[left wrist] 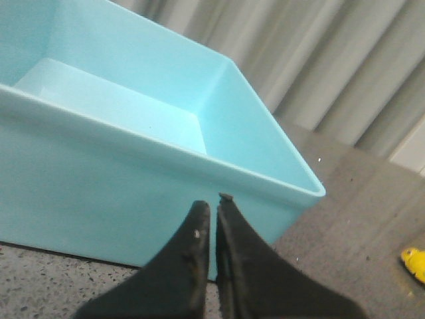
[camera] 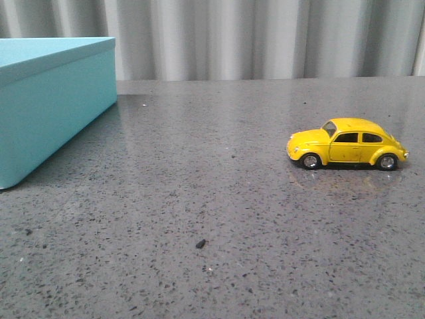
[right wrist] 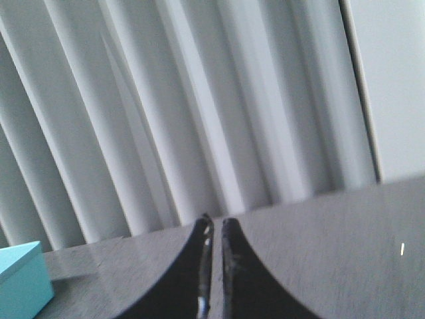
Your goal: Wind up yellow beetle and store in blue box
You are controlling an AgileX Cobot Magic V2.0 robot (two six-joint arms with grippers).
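Observation:
The yellow beetle stands on its wheels at the right of the grey table, nose to the left. A sliver of it shows in the left wrist view. The blue box stands at the far left; in the left wrist view it is open-topped and empty. My left gripper is shut and empty, just outside the box's near wall. My right gripper is shut and empty above the table, pointing at the curtain. Neither gripper shows in the front view.
A grey pleated curtain hangs behind the table. A small dark speck lies on the tabletop near the front middle. A corner of the blue box shows in the right wrist view.

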